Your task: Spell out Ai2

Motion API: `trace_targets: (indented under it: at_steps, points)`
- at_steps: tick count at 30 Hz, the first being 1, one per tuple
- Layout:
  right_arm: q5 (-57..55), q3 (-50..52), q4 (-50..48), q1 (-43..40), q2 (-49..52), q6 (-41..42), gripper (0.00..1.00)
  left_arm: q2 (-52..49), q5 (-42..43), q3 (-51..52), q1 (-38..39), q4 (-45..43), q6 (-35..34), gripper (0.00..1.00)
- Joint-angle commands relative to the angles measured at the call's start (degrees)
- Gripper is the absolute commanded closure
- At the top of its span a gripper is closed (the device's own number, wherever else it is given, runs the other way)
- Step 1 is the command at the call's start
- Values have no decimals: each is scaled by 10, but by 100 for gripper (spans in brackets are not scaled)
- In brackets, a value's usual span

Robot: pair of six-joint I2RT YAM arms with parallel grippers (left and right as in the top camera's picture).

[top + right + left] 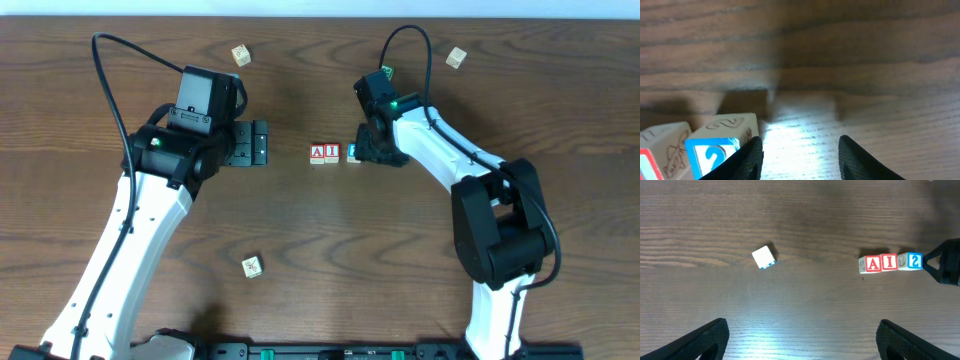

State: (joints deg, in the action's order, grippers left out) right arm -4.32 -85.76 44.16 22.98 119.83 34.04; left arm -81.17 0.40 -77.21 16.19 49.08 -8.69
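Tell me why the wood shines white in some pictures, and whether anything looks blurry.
Left wrist view: a whitish glare patch on the table, blocks sharp. Right wrist view: similar glare ahead of the dark, soft-edged fingers; the close 2 block slightly blurred. Overhead view: even light, faint shadows, no glare. Probably lamps near the wrist cameras.

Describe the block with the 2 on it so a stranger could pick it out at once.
On the brown wooden table, look mid-table for the short row of three blocks beside the right arm's fingers. Take the end block nearest those fingers: it shows a blue 2 in a blue frame, while its neighbours show a red A and a red I.
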Motion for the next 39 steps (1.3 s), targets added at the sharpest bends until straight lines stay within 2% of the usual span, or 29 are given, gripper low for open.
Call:
trace_targets:
  at_steps: [1,8,39]
  points:
    - [-3,2,-5,-1,-7,-5,51,3,-10,-10,0,1,10,5]
    - [-4,2,-16,0,-7,-13,46,3,-10,-10,0,1,10,5]
    - [12,2,-34,3,-7,-5,45,3,-10,-10,0,0,10,5]
